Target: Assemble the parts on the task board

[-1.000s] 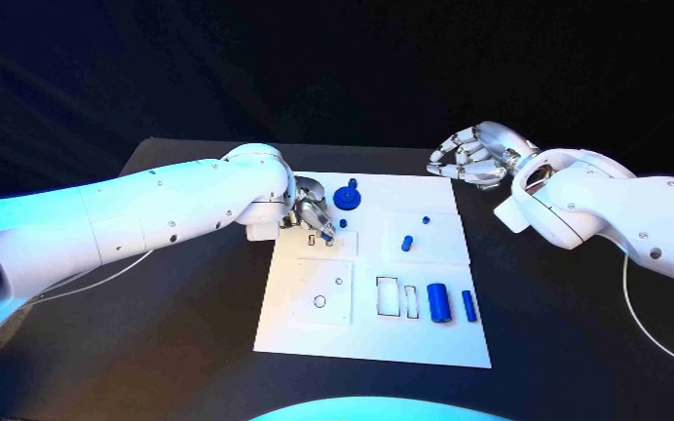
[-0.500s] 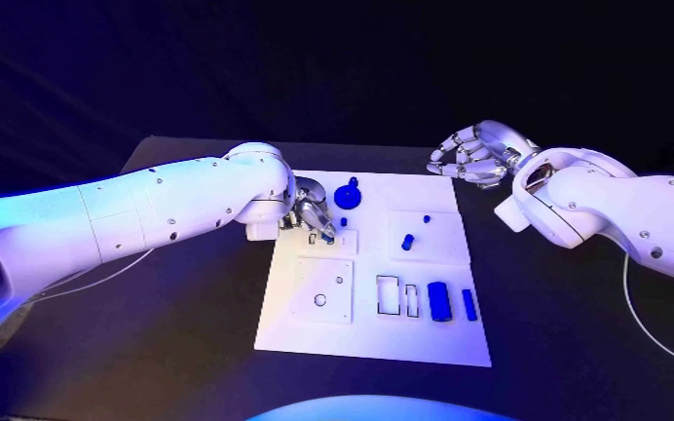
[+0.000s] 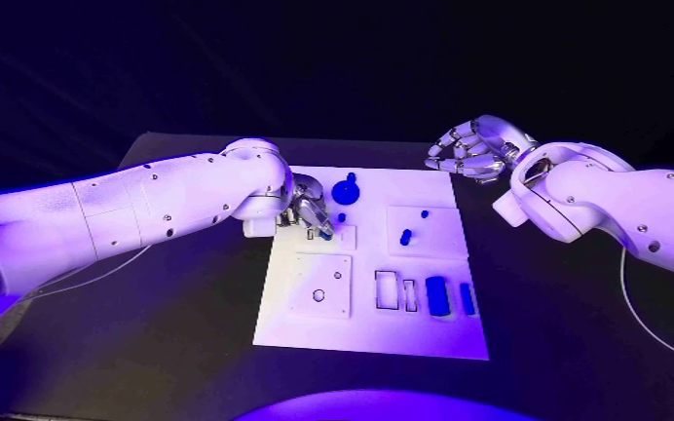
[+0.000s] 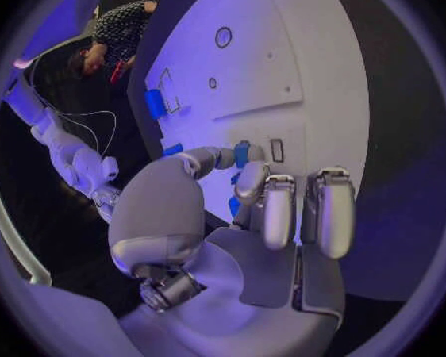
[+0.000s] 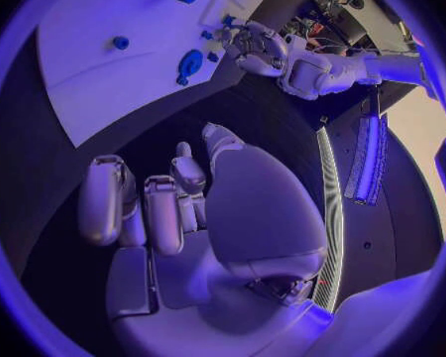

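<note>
So the left hand (image 3: 311,214) sits at the upper left of the white plastic task board (image 3: 368,333), fingers curled down. In the left wrist view it's pinching a small blue peg-like part (image 4: 242,152) between the thumb and a fingertip, right by a little rectangular slot (image 4: 277,150) in the board. Looks to me like the step in hand is seating that piece. Next move would need it squared up over the slot and pushed straight down, since a tilted piece would probably jam on the edge.

Moving outward in the head view: just right of that hand there's a round blue knob-shaped part (image 3: 346,190) near the board's top edge, then a small blue stub (image 3: 406,238) standing in a raised square plate right of the board's centre. Lower right of the board has a thicker blue cylinder (image 3: 437,296) lying next to a thinner blue bar (image 3: 468,299), beside two empty rectangular cutouts (image 3: 387,287), so plenty left to assemble.

The right hand (image 3: 473,151) hangs over the black counter (image 3: 183,343) just off the board's upper right corner, fingers curled in, holding nothing.
</note>
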